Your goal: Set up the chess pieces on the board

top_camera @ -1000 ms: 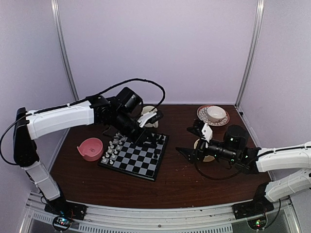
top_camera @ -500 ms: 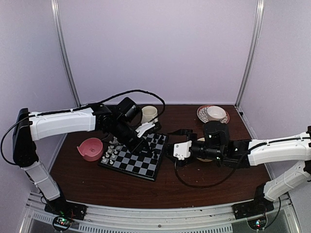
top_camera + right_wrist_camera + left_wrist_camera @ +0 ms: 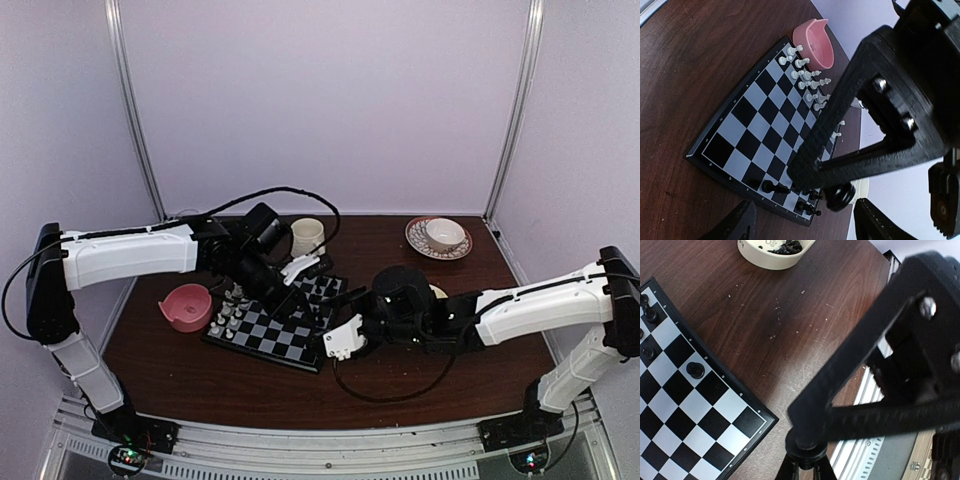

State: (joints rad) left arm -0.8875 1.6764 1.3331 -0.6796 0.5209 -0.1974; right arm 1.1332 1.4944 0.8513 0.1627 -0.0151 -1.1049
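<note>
From above, the small square chessboard with black and pale grey checks [image 3: 272, 330] is seen on the dark wooden counter [image 3: 420, 390]. Tiny white chess pieces [image 3: 228, 310] are lined along its left side, and tiny black chess pieces [image 3: 325, 290] along its far right side. A pink plastic bowl [image 3: 188, 307] is set just beside the white side. The left gripper [image 3: 292, 292] is held over the chessboard's right part, and the right gripper [image 3: 338, 312] at its right edge. In the left wrist view, the left gripper [image 3: 804, 471] is shown pressed together beside the chessboard's corner [image 3: 685, 425], with a black chess piece pinched in it. A cream round bowl [image 3: 757, 255] of black pieces is seen beyond. In the right wrist view, the right gripper [image 3: 805, 227] is shown with fingers [image 3: 732, 225] apart, the black chess piece held by the left gripper between them, near the black chess pieces [image 3: 775, 188].
</note>
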